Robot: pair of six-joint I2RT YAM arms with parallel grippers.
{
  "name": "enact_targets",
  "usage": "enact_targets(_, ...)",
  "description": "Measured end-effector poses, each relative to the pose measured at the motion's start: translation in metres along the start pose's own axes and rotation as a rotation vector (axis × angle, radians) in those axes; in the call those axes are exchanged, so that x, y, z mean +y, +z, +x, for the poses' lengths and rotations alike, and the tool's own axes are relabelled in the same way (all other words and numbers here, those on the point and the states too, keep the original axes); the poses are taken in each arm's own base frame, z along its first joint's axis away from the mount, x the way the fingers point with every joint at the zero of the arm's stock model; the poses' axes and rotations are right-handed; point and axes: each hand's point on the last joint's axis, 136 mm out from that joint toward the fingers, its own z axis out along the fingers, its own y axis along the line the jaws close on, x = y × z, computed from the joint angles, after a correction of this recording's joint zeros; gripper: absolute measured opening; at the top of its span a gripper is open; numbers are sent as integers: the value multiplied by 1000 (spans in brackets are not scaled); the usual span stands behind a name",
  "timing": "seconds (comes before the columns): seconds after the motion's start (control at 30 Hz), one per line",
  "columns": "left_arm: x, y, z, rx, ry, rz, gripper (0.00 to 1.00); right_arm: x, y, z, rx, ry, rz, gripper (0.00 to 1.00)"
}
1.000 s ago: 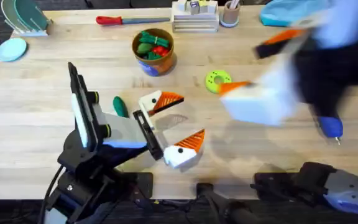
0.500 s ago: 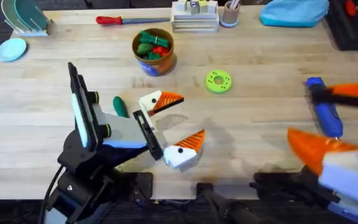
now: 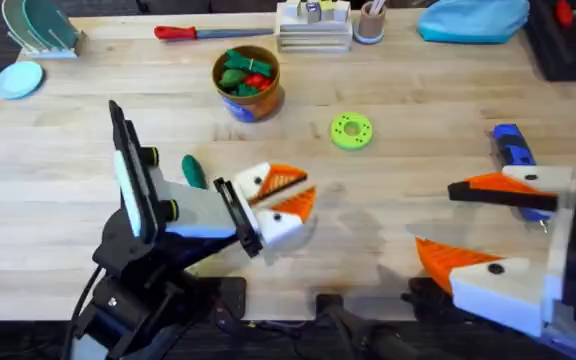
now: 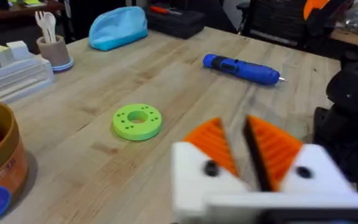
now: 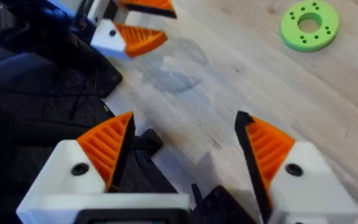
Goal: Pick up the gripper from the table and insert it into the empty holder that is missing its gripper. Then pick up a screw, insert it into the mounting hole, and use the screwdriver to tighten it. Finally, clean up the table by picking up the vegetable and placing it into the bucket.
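Blue powered screwdriver [image 3: 517,165]: lying flat on the wooden surface [image 3: 418,120] at its right side, partly under the right pincer's upper finger; seen whole in the left wrist view [image 4: 242,68], metal bit at one end.
Dark-green toy vegetable [image 3: 194,171]: on the surface, just beside the left arm's body, near the left pincer.
Orange-brown bucket [image 3: 247,82]: upright toward the far edge, holding green and red toy items; wall also seen [image 4: 5,168].
Left pincer [image 3: 286,203]: white finger blocks with orange ribbed pads pressed almost together, nothing visible between them; also seen [image 4: 253,158].
Right pincer [image 3: 473,225]: low at the right near edge, fingers spread wide, holding nothing; also seen [image 5: 188,152].
Lime-green ring disc [image 3: 351,130]: flat, mid-surface, between bucket and screwdriver.
Red-handled tool [image 3: 193,32]: along the far edge.
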Motion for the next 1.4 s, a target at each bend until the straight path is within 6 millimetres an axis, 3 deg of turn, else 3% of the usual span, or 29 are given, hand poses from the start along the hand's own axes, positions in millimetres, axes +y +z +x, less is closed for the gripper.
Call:
enact_targets(0.03,0,0,0,0,0,0,102,0,0,0,2,-6,-1,964)
enact_targets(0.07,0,0,0,0,6,0,25,0,0,1,2,-12,-1,964)
enact_targets(0.1,0,0,0,0,6,0,11,0,0,0,2,-18,-1,964)
enact_targets(0.3,0,0,0,0,7,0,5,-10,0,0,-3,-29,58,963)
enact_targets(0.6,0,0,0,0,7,0,5,-54,-8,0,-15,-22,317,966)
enact_targets(0.83,0,0,0,0,7,0,5,-101,-31,21,42,46,606,965)
enact_targets(1.0,0,0,0,0,7,0,5,-117,-43,14,-10,103,717,968)
enact_targets(1.2,0,0,0,0,7,0,5,-123,-25,-8,0,107,735,969)
enact_targets(1.4,0,0,0,0,7,0,5,-154,1,-4,223,122,843,968)
